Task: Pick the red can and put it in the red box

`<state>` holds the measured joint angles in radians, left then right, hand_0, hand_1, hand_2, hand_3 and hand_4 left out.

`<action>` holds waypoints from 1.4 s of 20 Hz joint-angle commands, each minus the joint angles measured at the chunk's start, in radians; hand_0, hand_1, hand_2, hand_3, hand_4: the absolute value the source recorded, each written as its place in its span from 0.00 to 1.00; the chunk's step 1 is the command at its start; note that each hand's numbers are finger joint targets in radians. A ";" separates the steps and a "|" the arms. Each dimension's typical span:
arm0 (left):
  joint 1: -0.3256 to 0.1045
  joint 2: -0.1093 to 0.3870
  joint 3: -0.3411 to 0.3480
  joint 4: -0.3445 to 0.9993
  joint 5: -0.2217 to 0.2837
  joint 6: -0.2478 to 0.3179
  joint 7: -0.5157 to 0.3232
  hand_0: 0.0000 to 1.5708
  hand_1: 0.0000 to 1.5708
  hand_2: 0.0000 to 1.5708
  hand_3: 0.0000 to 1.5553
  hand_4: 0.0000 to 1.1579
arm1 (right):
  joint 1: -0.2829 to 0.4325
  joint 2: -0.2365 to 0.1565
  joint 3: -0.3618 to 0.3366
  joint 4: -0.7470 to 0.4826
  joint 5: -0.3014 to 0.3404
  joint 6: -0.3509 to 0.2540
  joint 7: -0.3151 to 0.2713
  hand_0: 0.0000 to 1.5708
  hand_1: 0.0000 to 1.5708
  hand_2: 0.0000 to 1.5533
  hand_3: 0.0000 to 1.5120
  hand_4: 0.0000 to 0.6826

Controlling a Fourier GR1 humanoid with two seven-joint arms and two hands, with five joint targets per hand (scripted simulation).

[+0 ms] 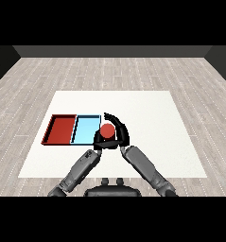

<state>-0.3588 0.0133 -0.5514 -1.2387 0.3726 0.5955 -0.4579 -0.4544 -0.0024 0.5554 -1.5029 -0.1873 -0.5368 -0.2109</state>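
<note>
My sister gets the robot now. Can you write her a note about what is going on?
Right robot hand: curled round the red can, holding it beside the light blue tray's right edge.
Left robot hand: close under the can; I cannot tell whether its fingers are open or shut.
Red tray: at the far left, next to the blue one, no can in it.
Done: the can is grasped.
Left: carry it left past the blue tray, put it in the red tray, let go.

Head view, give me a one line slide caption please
Right hand curled round the red can beside the light blue tray, red tray further left.
</note>
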 commanded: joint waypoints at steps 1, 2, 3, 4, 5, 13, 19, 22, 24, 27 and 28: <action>0.028 0.005 0.030 -0.096 -0.054 0.004 0.051 1.00 1.00 1.00 0.97 0.98 | 0.028 0.002 -0.008 0.027 -0.018 0.033 -0.032 0.00 0.00 0.00 0.00 0.00; 0.011 -0.011 0.046 -0.036 -0.071 -0.005 0.031 1.00 1.00 1.00 0.97 0.98 | 0.048 0.002 -0.033 0.001 -0.015 0.025 -0.010 0.00 0.00 0.00 0.00 0.00; -0.001 -0.003 0.041 -0.095 -0.081 0.021 0.083 1.00 1.00 1.00 0.96 0.98 | 0.008 0.002 -0.096 0.035 -0.006 0.078 0.000 0.00 0.00 0.00 0.00 0.00; -0.009 -0.013 -0.034 0.023 0.045 0.053 -0.049 1.00 1.00 1.00 0.96 0.98 | 0.043 0.002 -0.070 -0.003 0.019 0.061 0.012 0.00 0.00 0.00 0.00 0.00; 0.070 -0.013 0.032 -0.070 -0.063 -0.023 0.004 1.00 1.00 1.00 0.96 0.98 | 0.020 0.002 -0.031 0.017 0.009 0.021 0.004 0.00 0.00 0.00 0.00 0.00; 0.092 -0.007 0.065 -0.037 -0.069 -0.041 -0.036 1.00 1.00 1.00 0.95 0.98 | 0.054 0.002 -0.090 0.003 -0.018 0.073 -0.010 0.00 0.00 0.00 0.00 0.00; -0.021 0.008 0.138 -0.047 -0.109 -0.014 0.079 1.00 1.00 0.99 0.94 0.98 | 0.236 -0.061 -0.109 -0.231 -0.007 0.157 0.004 0.00 0.00 0.00 0.00 0.00; 0.029 0.056 0.183 -0.047 -0.078 -0.095 0.025 1.00 1.00 0.99 0.94 0.97 | 0.299 -0.127 -0.174 -0.335 -0.046 0.191 0.023 0.00 0.00 0.00 0.00 0.00; -0.074 0.026 0.198 -0.028 -0.128 -0.023 0.125 1.00 1.00 1.00 0.95 0.97 | 0.244 -0.094 -0.204 -0.378 -0.062 0.171 0.111 0.00 0.00 0.00 0.00 0.00; -0.015 0.078 0.226 -0.086 -0.128 -0.042 0.111 1.00 1.00 1.00 0.95 0.98 | 0.369 -0.206 -0.284 -0.475 -0.116 0.257 0.090 0.00 0.00 0.00 0.00 0.00; 0.026 0.110 0.260 -0.088 -0.109 -0.088 0.071 1.00 1.00 1.00 0.95 0.98 | 0.383 -0.183 -0.298 -0.393 -0.122 0.280 0.023 0.00 0.00 0.00 0.00 0.00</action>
<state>-0.3548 0.0687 -0.3489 -1.3010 0.2574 0.5465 -0.3850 -0.1510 -0.1387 0.3196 -1.8590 -0.2739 -0.3139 -0.1568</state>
